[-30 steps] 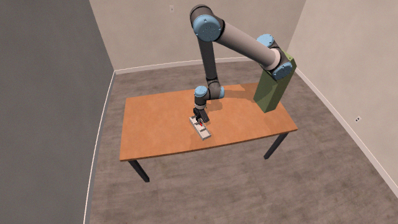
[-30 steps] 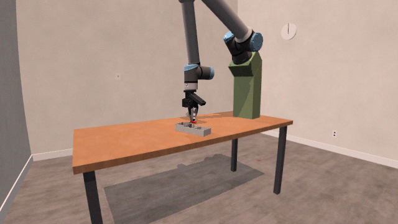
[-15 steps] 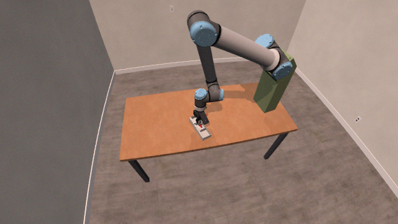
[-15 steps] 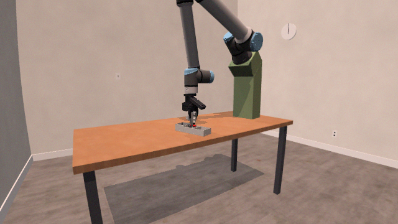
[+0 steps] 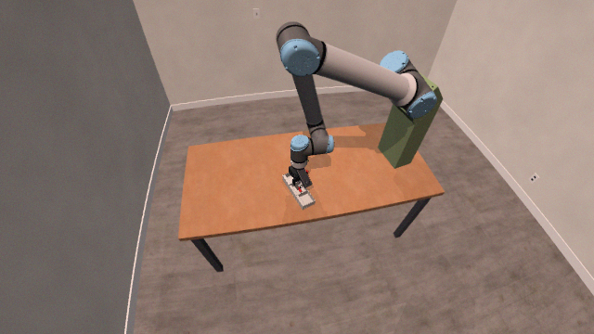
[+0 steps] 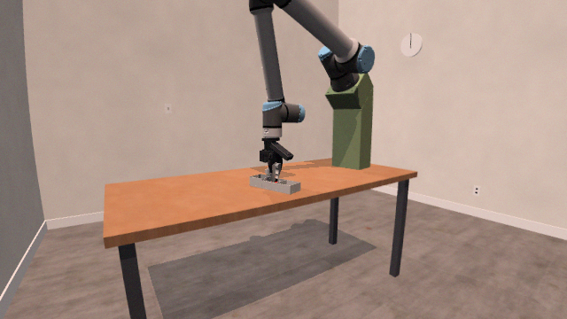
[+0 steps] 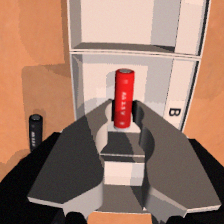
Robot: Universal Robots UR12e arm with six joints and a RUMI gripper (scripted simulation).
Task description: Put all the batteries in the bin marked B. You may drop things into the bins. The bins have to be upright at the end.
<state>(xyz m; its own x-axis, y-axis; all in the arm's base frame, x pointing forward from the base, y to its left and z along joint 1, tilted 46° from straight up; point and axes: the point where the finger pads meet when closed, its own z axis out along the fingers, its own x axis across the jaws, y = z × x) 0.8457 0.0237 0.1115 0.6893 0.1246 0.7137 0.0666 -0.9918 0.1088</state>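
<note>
My gripper (image 7: 123, 101) (image 5: 301, 187) (image 6: 275, 178) is shut on a red battery (image 7: 123, 98) (image 5: 300, 190) (image 6: 275, 181), holding it by one end. In the wrist view the battery hangs over the open grey bin marked B (image 7: 176, 95). The bins form one long grey tray (image 5: 304, 201) (image 6: 288, 187) on the orange table (image 5: 232, 195) (image 6: 177, 199). A black battery (image 7: 35, 131) lies on the table just left of the bin in the wrist view. The gripper sits low, right above the tray.
A second, unmarked grey compartment (image 7: 127, 22) adjoins bin B at the top of the wrist view. The green robot pedestal (image 5: 404, 134) (image 6: 352, 128) stands at the table's far right corner.
</note>
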